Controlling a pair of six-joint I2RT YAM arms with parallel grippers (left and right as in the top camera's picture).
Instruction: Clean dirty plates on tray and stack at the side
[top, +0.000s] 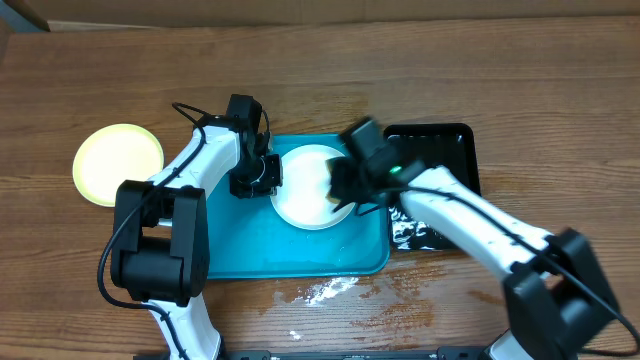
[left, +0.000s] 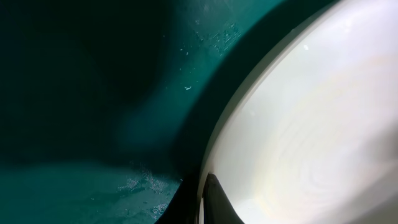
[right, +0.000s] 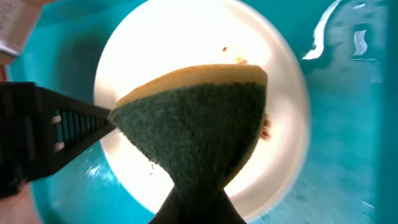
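A white plate (top: 305, 190) lies in the turquoise tray (top: 230, 250). My left gripper (top: 256, 176) is shut on the plate's left rim; in the left wrist view the white rim (left: 311, 124) passes between the dark fingers of the left gripper (left: 202, 202). My right gripper (top: 345, 185) hangs over the plate's right half, shut on a green-and-yellow sponge (right: 199, 124) pinched at the bottom of the right wrist view by that gripper (right: 199, 202). Small brown smears (right: 266, 129) show on the plate (right: 155, 50) beside the sponge. A pale yellow-green plate (top: 118, 163) rests on the table at the left.
A glossy black tray (top: 440, 150) sits right of the turquoise tray, under the right arm. White foam and wet patches (top: 330, 290) lie on the wooden table in front of the tray. The left gripper's black finger (right: 50, 130) shows at the left of the right wrist view.
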